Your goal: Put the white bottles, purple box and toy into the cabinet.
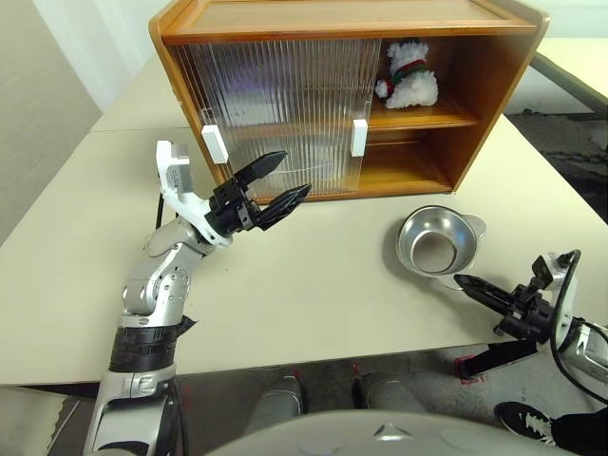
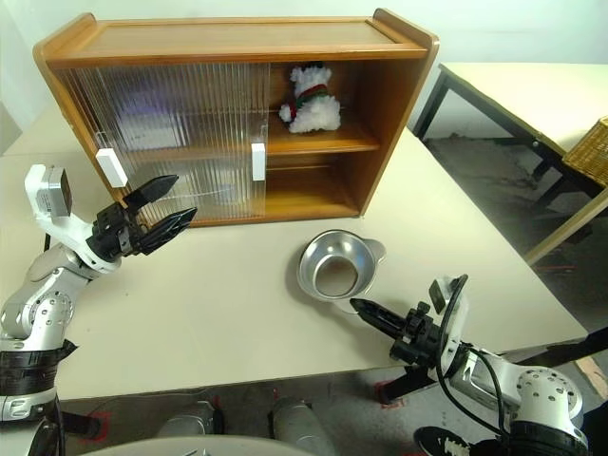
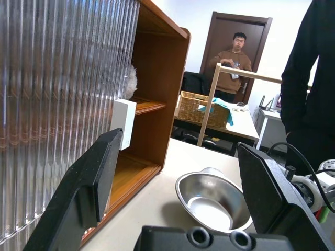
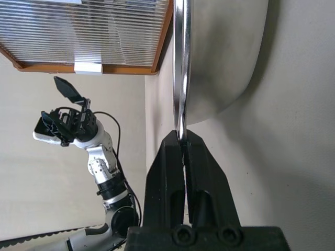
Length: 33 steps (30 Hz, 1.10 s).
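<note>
The cabinet (image 1: 342,104) stands at the far side of the table (image 1: 304,304), its ribbed clear sliding doors (image 1: 275,114) covering the left part and leaving the right part of both shelves uncovered. The toy (image 1: 410,76), white and fluffy with a red-and-green band, sits on the upper shelf in that uncovered right part, just right of the door edge with its white handle (image 1: 359,138).

The left gripper (image 1: 275,185) hangs above the table in front of the cabinet's lower left, near the left white handle (image 1: 214,144), jaws wide apart with nothing between them; the toy lies well away from it, up and to the right.

The right gripper (image 2: 366,310) is low at the near right of the table, its jaws pressed together on the near rim of the steel bowl (image 2: 332,266), as the right wrist view shows, the thin rim pinched between the fingertips (image 4: 180,151). The toy is far beyond it, inside the cabinet.

No writing or label can be read on anything here.
</note>
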### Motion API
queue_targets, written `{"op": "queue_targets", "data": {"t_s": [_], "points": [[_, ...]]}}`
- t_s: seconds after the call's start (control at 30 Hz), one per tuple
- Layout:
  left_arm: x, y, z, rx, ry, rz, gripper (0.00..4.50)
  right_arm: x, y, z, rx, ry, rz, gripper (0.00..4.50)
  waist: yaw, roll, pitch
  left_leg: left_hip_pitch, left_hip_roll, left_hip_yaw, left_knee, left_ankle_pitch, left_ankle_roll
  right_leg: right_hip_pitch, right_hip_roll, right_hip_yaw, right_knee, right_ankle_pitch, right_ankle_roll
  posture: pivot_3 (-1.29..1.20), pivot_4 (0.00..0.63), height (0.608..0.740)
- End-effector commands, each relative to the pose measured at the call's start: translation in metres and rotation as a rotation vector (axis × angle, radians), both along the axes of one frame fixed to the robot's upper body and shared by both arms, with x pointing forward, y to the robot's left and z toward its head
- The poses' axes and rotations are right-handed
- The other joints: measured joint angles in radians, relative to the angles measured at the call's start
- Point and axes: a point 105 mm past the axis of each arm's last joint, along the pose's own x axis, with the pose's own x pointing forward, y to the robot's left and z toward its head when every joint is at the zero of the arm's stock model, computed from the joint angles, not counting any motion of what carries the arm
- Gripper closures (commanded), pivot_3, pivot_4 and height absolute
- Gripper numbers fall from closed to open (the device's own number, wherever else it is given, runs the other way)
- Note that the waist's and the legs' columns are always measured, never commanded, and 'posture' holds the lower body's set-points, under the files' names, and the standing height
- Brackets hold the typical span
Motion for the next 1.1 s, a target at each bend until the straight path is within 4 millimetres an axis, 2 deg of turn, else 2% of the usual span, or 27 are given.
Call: {"op": "queue_targets", "data": {"t_s": [0.03,0.13,0.23,0.47,0.6,0.83,1.1], "points": [[0.001,-0.001,0.001,0.014,-0.007,-0.004,0.00,0.003,0.005,0.002,-0.001,-0.006,-0.003,4.46,-0.001,0.000,0.000,0.000,0.000,0.000,0.000,0.000,0.000,0.000,0.000,0.000,0.000,0.000,-0.001,-0.17,0.044,0.740],[0.001,-0.002,0.000,0.016,-0.007,-0.006,0.00,0.009,0.009,0.010,0.038,-0.038,-0.014,4.46,-0.004,0.001,0.000,0.000,0.002,0.000,0.002,0.000,0.000,0.000,0.003,0.000,0.000,0.001,-0.002,-0.16,0.043,0.740],[0.000,-0.002,-0.001,0.024,-0.010,-0.006,0.00,0.018,0.021,0.024,0.104,-0.086,-0.005,4.46,-0.004,0.001,0.000,0.000,0.004,0.000,0.003,0.000,-0.001,0.000,0.005,0.000,0.001,0.002,-0.002,-0.16,0.042,0.740],[-0.001,0.000,0.001,0.030,-0.015,0.002,0.00,0.040,0.034,0.041,0.174,-0.116,-0.041,4.46,0.003,0.002,-0.001,-0.001,0.007,0.000,0.005,0.000,-0.001,0.000,0.008,0.000,0.001,0.003,-0.002,-0.15,0.040,0.740],[-0.001,0.000,0.001,0.034,-0.017,0.004,0.00,0.054,0.043,0.045,0.194,-0.115,-0.060,4.46,0.003,0.002,-0.001,-0.001,0.007,0.000,0.005,0.000,-0.001,0.000,0.008,0.000,0.001,0.007,0.004,-0.14,0.036,0.740],[-0.002,0.001,0.004,0.037,-0.026,0.017,0.00,0.072,0.053,0.053,0.233,-0.119,-0.090,4.46,0.005,0.003,-0.001,-0.001,0.007,-0.001,0.005,0.000,0.000,0.000,0.009,0.000,0.001,0.011,-0.001,-0.13,0.034,0.740],[-0.005,0.005,0.004,0.040,-0.026,0.040,0.00,0.114,0.061,0.058,0.250,-0.116,-0.208,4.46,0.008,0.004,-0.002,-0.001,0.008,-0.001,0.005,0.000,0.000,-0.001,0.010,0.000,0.001,0.015,-0.007,-0.09,0.034,0.740]]}}
